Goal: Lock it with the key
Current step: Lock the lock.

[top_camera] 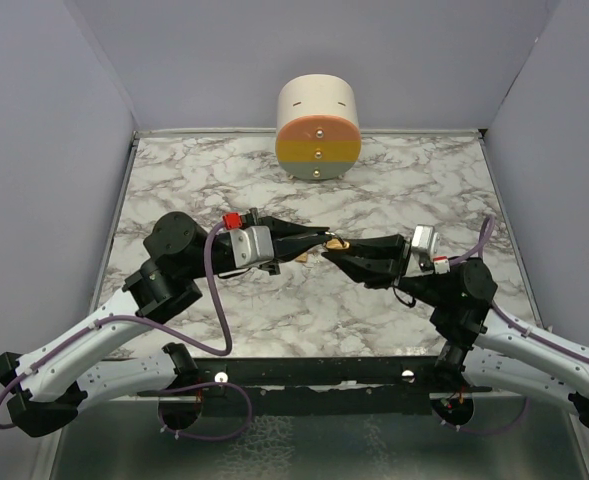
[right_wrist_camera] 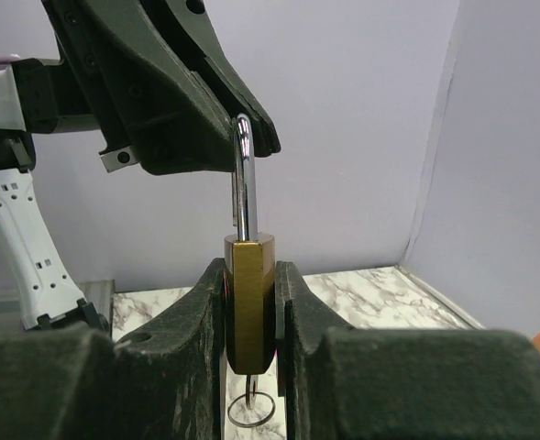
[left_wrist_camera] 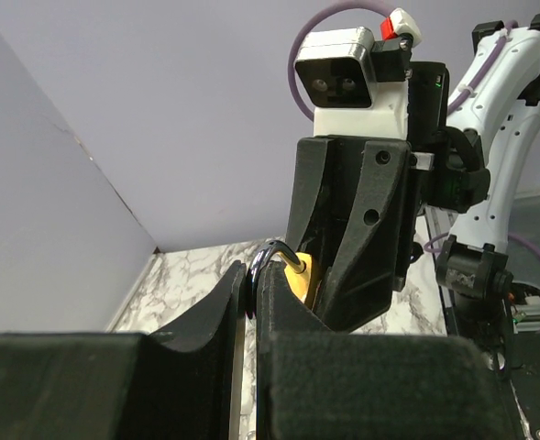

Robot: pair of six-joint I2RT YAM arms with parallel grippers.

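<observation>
Arms meet over the middle of the marble desk (top_camera: pixel 274 180). Coming in from the left of the overhead view, the left fingers (top_camera: pixel 296 236) are pinched fully shut on the steel loop of a brass padlock (right_wrist_camera: pixel 249 307), which is held up off the desk. From the right, the right fingers (right_wrist_camera: pixel 201 316) press the padlock's body from both sides, loop pointing up. A thin wire ring (right_wrist_camera: pixel 251 410) hangs just beneath it. A round white drum (top_camera: pixel 318 125) stands at the far edge.
</observation>
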